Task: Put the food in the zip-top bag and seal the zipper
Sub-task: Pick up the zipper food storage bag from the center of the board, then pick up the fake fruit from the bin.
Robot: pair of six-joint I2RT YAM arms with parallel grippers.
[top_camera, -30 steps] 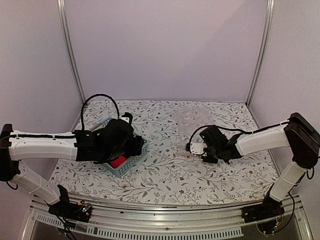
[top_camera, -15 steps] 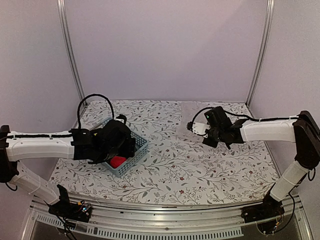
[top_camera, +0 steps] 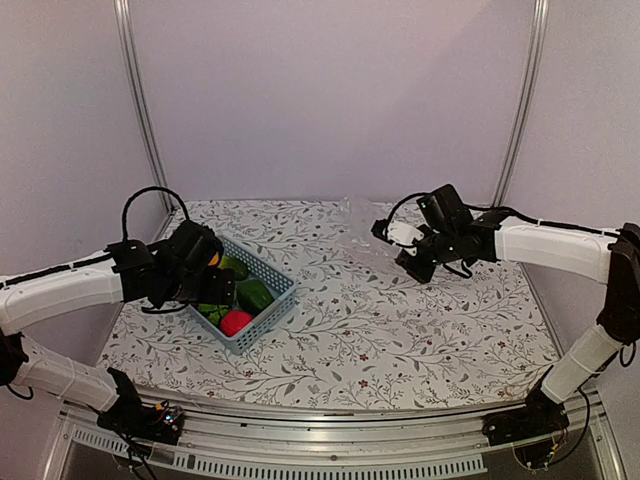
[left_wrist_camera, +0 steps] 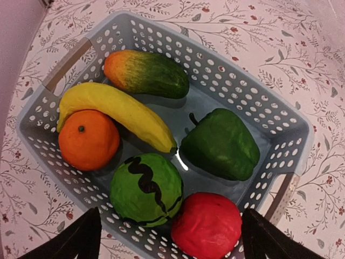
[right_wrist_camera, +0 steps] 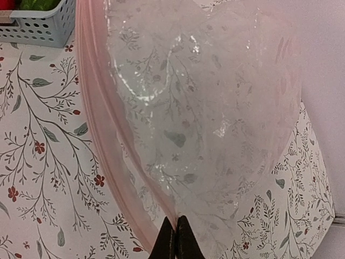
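Bag (right_wrist_camera: 205, 108) first, since it is the big thing: it is clear and crinkly, and you can see the flower cloth right through it. It hangs up off the table (top_camera: 400, 340), near the far edge and a bit right of the middle. The right gripper (right_wrist_camera: 173, 231) is pinched tight on its edge. The zipper (right_wrist_camera: 102, 145) is a thin pink strip that runs down the bag's left side in the right wrist view.

The basket (left_wrist_camera: 259, 91) sits by the left edge of the table, well apart from the bag. All the food (top_camera: 250, 295) is in it and none is in the bag yet.

The left gripper (left_wrist_camera: 170, 237) hangs right over the basket with its fingers spread wide and nothing in them. So the food lies straight down from it, and the left arm is much nearer to the food than the right arm. I think it should go down and pick one piece.

The banana (left_wrist_camera: 118, 110) is long and lies slanted across the basket, touching the orange (left_wrist_camera: 89, 139). The mango (left_wrist_camera: 148, 74) lies behind it. The pepper (left_wrist_camera: 221, 143) is dark green. The green ball (left_wrist_camera: 145, 189) and red ball (left_wrist_camera: 207, 226) sit side by side, closest to the fingers.
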